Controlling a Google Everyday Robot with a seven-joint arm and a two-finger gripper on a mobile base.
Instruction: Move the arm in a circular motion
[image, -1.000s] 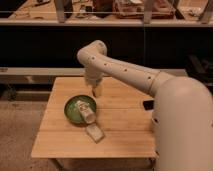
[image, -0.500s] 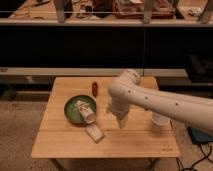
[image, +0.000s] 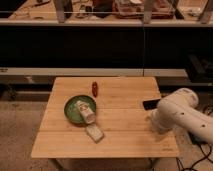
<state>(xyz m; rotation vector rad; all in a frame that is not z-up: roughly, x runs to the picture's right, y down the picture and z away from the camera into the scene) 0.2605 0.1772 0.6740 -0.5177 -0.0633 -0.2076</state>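
The arm (image: 182, 107) is over on the right side of the table (image: 125, 95). It comes in from the lower right corner, bends at a fat rounded elbow and drops towards the wood. Its gripper (image: 156, 126) is at the low end of that last segment, well above the tabletop and close to the table's right edge. From where I stand I cannot tell whether it is open or closed, nor whether it has hold of anything. Just behind the gripper, near the same edge, lies a dark flat thing (image: 151, 104), partly covered by the elbow. Well away to the gripper's left, as I look at it, sits a green bowl (image: 68, 106). A white cup (image: 85, 113) lies tipped on its side in the bowl, one end reaching the near rim. A pale block (image: 94, 133) lies flat on the wood just in front of that end of the cup, level with the gripper from front to back but well apart from it. Farther back than the gripper, and again well to its left, a small red thing (image: 94, 88) lies just beyond the bowl's far rim, not touching it. Behind the table, far past the gripper, runs a long dark bench (image: 100, 22) with clutter on top.
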